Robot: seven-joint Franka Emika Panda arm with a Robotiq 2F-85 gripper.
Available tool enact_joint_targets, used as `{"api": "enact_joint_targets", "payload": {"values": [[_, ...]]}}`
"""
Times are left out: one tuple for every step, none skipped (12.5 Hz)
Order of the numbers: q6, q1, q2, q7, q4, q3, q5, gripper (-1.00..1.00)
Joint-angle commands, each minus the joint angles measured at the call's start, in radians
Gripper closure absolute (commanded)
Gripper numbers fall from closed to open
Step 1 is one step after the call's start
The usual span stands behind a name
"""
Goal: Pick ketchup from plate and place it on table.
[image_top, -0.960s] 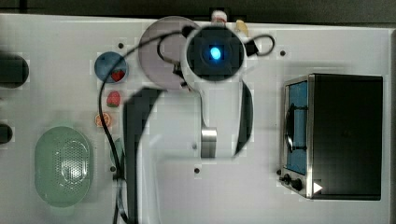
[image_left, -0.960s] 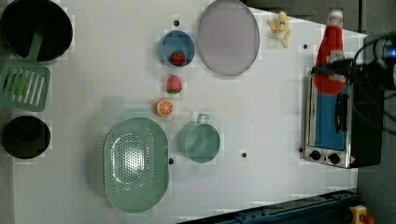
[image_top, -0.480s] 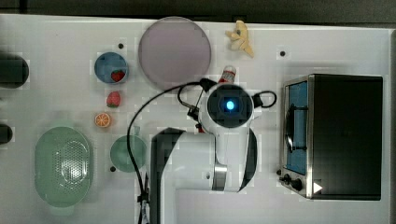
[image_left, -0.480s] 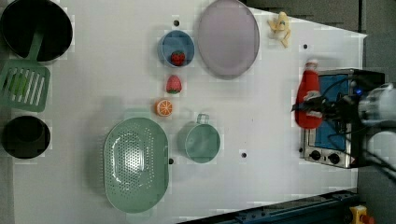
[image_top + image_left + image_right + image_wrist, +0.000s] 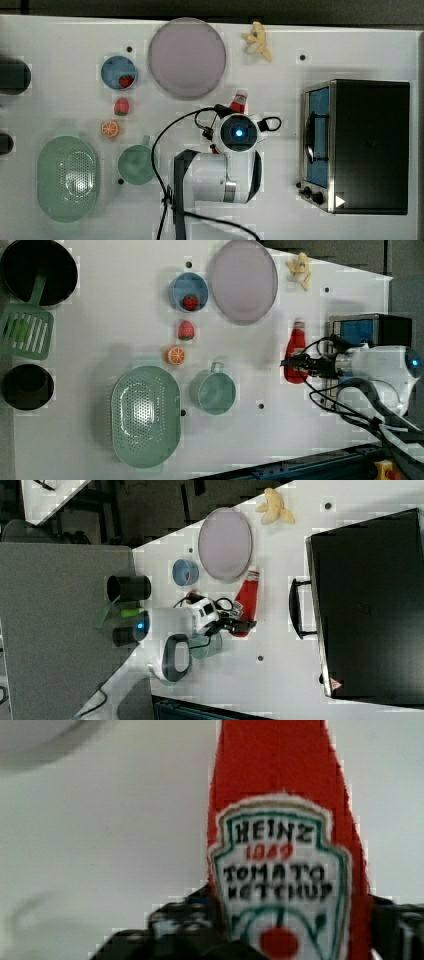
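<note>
The gripper [image 5: 300,363] has its jaws pinched on the lower body of the ketchup [image 5: 295,351], whose white cap points away from the jaws toward the plate [image 5: 244,279]. In the wrist view the bottle [image 5: 282,835] sits squarely between the dark fingers [image 5: 172,925], label facing the camera. The bottle is off the plate, over the bare table [image 5: 125,315], between the plate and the black oven [image 5: 370,145]. Beyond the cap lies a banana [image 5: 300,270].
</note>
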Motion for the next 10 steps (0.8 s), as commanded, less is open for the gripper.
{"api": "enact_joint_targets", "payload": {"values": [[0.046, 0.008, -0.020, 0.046, 0.023, 0.004, 0.002, -1.00], [0.048, 0.010, -0.037, 0.046, 0.030, 0.005, 0.002, -1.00], [0.042, 0.011, -0.063, 0.051, 0.038, 0.006, 0.002, -1.00], [0.028, 0.011, -0.096, 0.074, 0.047, 0.006, 0.002, -1.00], [0.002, 0.011, -0.132, 0.122, 0.059, 0.006, 0.002, -1.00], [-0.046, 0.012, -0.168, 0.180, 0.077, 0.006, 0.002, -1.00], [-0.113, 0.014, -0.201, 0.228, 0.101, 0.006, 0.002, -1.00], [-0.183, 0.017, -0.231, 0.258, 0.133, 0.006, 0.002, -1.00], [-0.259, 0.019, -0.256, 0.277, 0.170, 0.006, 0.002, -1.00], [-0.326, 0.019, -0.277, 0.290, 0.211, 0.006, 0.002, -1.00]]}}
